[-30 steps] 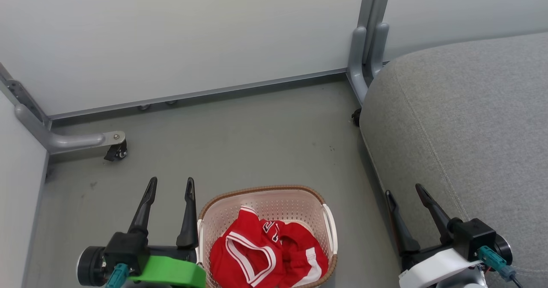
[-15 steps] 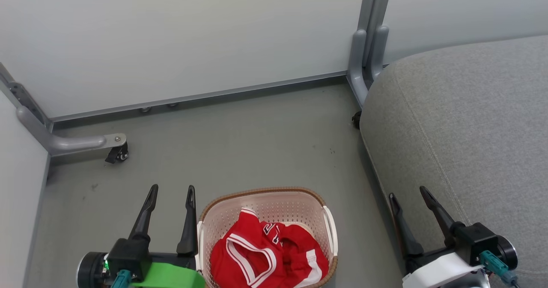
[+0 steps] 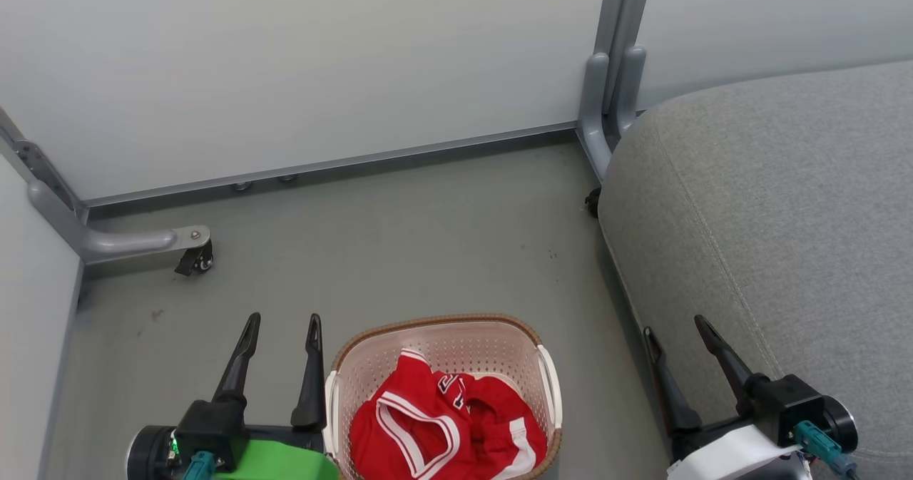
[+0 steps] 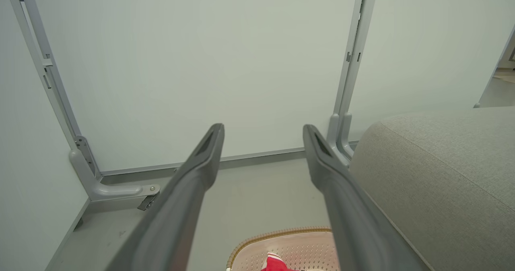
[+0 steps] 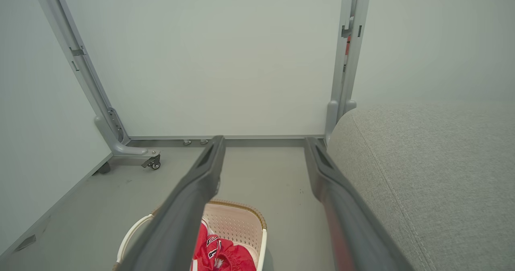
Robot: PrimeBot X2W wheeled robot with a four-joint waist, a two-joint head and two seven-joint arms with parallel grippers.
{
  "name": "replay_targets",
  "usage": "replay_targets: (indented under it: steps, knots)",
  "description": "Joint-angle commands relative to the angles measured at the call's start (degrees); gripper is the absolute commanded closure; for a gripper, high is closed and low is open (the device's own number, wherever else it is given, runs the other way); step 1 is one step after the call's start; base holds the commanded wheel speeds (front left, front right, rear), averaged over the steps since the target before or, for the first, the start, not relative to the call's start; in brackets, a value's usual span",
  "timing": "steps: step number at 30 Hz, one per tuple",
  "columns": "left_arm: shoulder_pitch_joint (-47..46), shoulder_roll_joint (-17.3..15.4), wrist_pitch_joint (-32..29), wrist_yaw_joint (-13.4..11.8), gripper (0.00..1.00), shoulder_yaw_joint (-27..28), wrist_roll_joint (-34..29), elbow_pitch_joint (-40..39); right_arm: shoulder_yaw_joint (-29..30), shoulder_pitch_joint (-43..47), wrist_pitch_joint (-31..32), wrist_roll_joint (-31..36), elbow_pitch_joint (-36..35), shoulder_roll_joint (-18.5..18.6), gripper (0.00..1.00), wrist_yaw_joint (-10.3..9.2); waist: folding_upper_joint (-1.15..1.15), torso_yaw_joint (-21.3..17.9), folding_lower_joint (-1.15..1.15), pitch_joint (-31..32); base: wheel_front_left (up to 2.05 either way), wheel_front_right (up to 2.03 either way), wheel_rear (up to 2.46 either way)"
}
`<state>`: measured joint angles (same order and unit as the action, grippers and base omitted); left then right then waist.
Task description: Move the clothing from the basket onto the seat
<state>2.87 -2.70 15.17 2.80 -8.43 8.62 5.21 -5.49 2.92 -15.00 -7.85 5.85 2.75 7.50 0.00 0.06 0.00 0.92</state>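
There's the small cream perforated plastic basket (image 3: 436,321) with its brown woven-look rim, down on the grey floor (image 3: 428,237). Heaped inside it, toward the near side, is the crumpled red sports clothing (image 3: 428,433) with white stripe trim. Nothing is out yet, so by my reading the whole job lies ahead.

The left gripper (image 3: 282,319) hovers just left of the basket, its long dark fingers (image 3: 311,373) spread apart and empty. The right gripper (image 3: 674,327) sits well to the right of the basket, its fingers likewise parted and holding nothing. It's over by the large grey fabric-upholstered seat (image 3: 784,216), which bulks up right of the basket with a strip of floor between them.

Now, the handling. This looks like thin, light, floppy jersey fabric with no stiffness, nothing to break, and probably a bit slick. I'd expect it to drape and trail when lifted. A hanging tail could catch on the rim or drag the light basket along. The pieces look tangled, so one pinch may bring up both or leave one behind. The best hold, I'd say, is the raised fold at the top of the heap, by the looped white-striped band in the basket's left half. Bunch plenty of cloth there rather than a single edge.

As for looks, it's vivid red, with double white stripes tracing a curved opening. There's a white panel toward the basket's near right corner, and dark lettering near the middle, too crumpled to read.
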Motion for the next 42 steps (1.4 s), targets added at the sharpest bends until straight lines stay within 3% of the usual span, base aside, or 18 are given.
replay_targets:
  steps: [1,12,18,25,35,42]
  knots:
    - [0.7,-0.3,0.0,0.1,0.00,0.2,0.2,0.0,-0.1,0.7,-0.3,0.3,0.0,0.2,0.00,-0.02,0.00,-0.1,0.00,0.0,0.00,0.00,0.00]
    - [-0.2,-0.3,0.0,-0.8,0.00,1.1,0.0,1.0,-0.5,-0.8,-0.3,0.0,-1.0,0.2,0.00,-0.02,0.00,-1.0,0.00,-3.7,0.00,0.00,0.00]
    - [-4.6,-0.3,0.0,-0.3,0.00,0.7,-1.8,2.4,-0.5,-4.9,-0.3,0.4,-2.1,0.2,0.00,-0.02,0.00,-1.7,0.00,-12.6,0.00,0.00,0.00]
    - [-12.1,-1.0,0.0,2.2,0.00,-1.0,-7.2,7.9,-0.2,-11.4,-0.3,1.2,-3.3,0.2,0.00,-0.02,0.00,-2.9,0.00,-23.5,0.00,0.00,0.00]
    - [-26.5,-5.5,0.0,3.8,0.00,-9.4,-13.0,19.4,-0.5,-19.5,-0.3,1.0,-5.2,0.2,0.00,-0.02,0.00,-5.5,0.00,-37.1,0.00,0.00,0.00]
    - [-36.4,-9.9,0.0,4.1,0.00,-19.1,-18.7,30.6,-1.9,-23.8,-0.3,0.0,-7.1,0.2,0.00,-0.02,0.00,-8.0,0.00,-44.9,0.00,0.00,0.00]
